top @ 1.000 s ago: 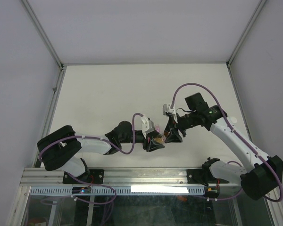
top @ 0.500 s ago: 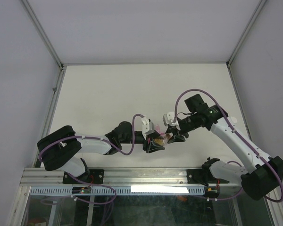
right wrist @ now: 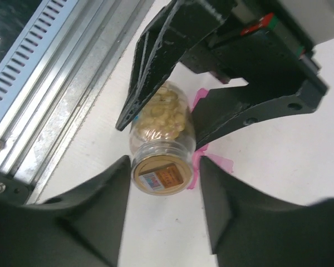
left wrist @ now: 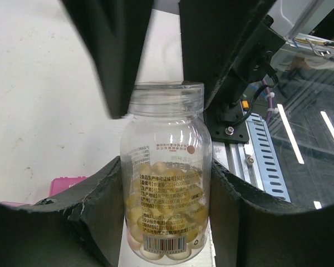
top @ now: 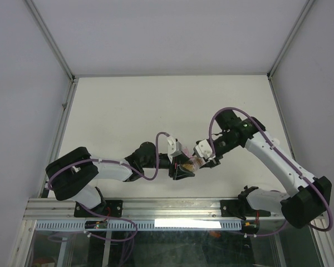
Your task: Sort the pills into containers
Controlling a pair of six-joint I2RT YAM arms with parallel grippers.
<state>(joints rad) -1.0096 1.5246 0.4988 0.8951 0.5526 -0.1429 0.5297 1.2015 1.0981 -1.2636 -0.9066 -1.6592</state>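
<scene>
Once apart, left pincer apparently around bottle (right wrist: 158, 118).

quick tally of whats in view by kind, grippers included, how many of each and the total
clear plastic pill bottle: 1
magenta translucent plastic compartment strip: 1
black two-finger grippers: 2 (left gripper, right gripper)
total: 4
yellow pills inside the bottle: too many to count, left out

Two grippers, the left gripper (left wrist: 166, 173) and the right gripper (right wrist: 163, 172), flank one clear bottle (left wrist: 166, 136). One magenta container strip (left wrist: 68, 183) shows just beside the left gripper. The yellow pills (left wrist: 156, 214) inside are too many to count.
</scene>
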